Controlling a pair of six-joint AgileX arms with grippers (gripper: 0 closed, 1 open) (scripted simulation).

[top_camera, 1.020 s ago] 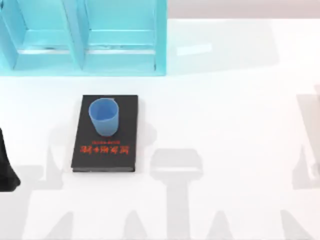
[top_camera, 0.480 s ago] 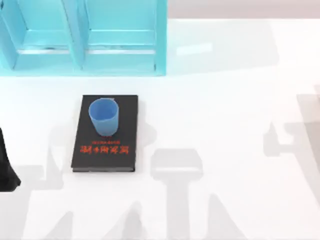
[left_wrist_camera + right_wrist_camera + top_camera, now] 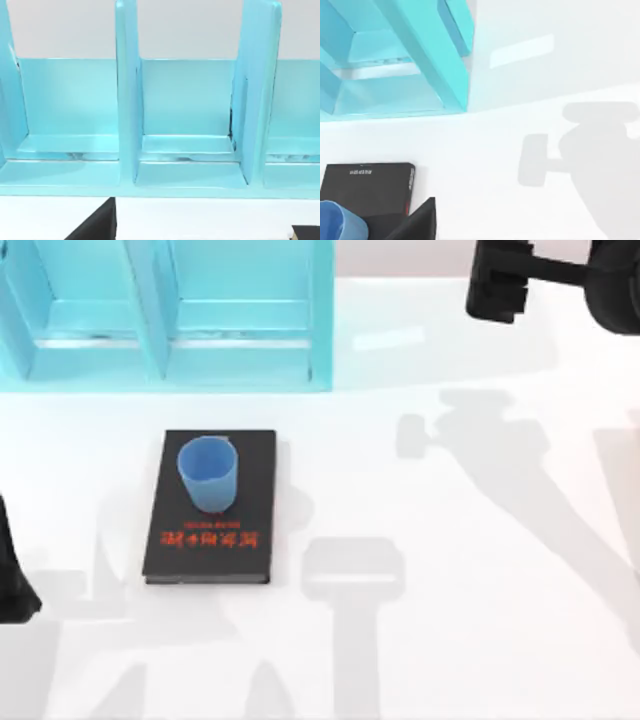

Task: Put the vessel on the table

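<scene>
The vessel [image 3: 208, 472], a small light-blue cup, stands upright on the far half of a black book [image 3: 210, 540] with red lettering, left of the table's [image 3: 440, 640] middle. The cup's rim [image 3: 337, 220] also shows in the right wrist view beside the book [image 3: 367, 185]. My right gripper [image 3: 496, 282] hangs high at the back right, far from the cup, with one finger [image 3: 419, 221] well off centre, so it stands open. My left arm [image 3: 12, 575] is parked at the left edge; its gripper [image 3: 200, 234] is open, fingers [image 3: 95, 227] wide apart, facing the shelf.
A turquoise shelf unit [image 3: 170, 315] with upright dividers lines the back left, just behind the book. Grey arm shadows [image 3: 500, 455] lie across the white tabletop to the right of the book.
My right arm has swung into the top view at the back right, and its shadow has shifted across the table. The cup, the book and the left arm have not moved.
</scene>
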